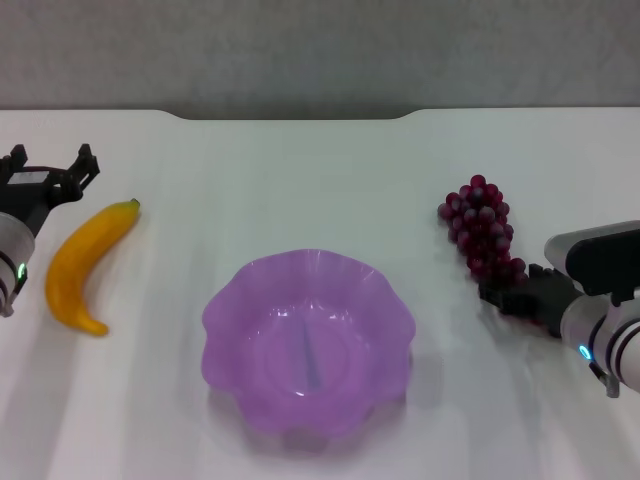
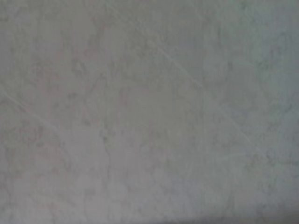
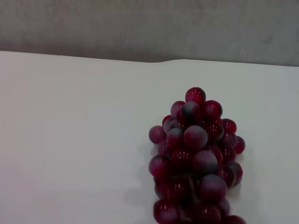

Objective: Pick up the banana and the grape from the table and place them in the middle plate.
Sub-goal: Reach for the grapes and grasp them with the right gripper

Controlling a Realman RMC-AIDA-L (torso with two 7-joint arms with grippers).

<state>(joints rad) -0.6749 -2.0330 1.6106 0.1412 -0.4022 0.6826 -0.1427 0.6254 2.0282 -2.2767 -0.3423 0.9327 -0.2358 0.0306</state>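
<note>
The right end effector point(image 1: 510, 292) is reaching the near end of the dark red bunch of grapes point(image 1: 482, 236) beside the wavy purple plate point(image 1: 225, 315), its grip unclear, so next comes closing on the bunch and lifting.

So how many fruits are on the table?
2. The banana lies on the table left of the purple plate; the grape bunch lies right of it. Nothing is in the plate.

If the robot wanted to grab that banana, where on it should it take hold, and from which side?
Probably around the thick middle of the banana, coming down from above with the fingers straddling its width. It lies flat on the table, curved, with both ends tapering, so the middle offers the fullest, most balanced hold. The left gripper sits just beside its stem end.
</note>
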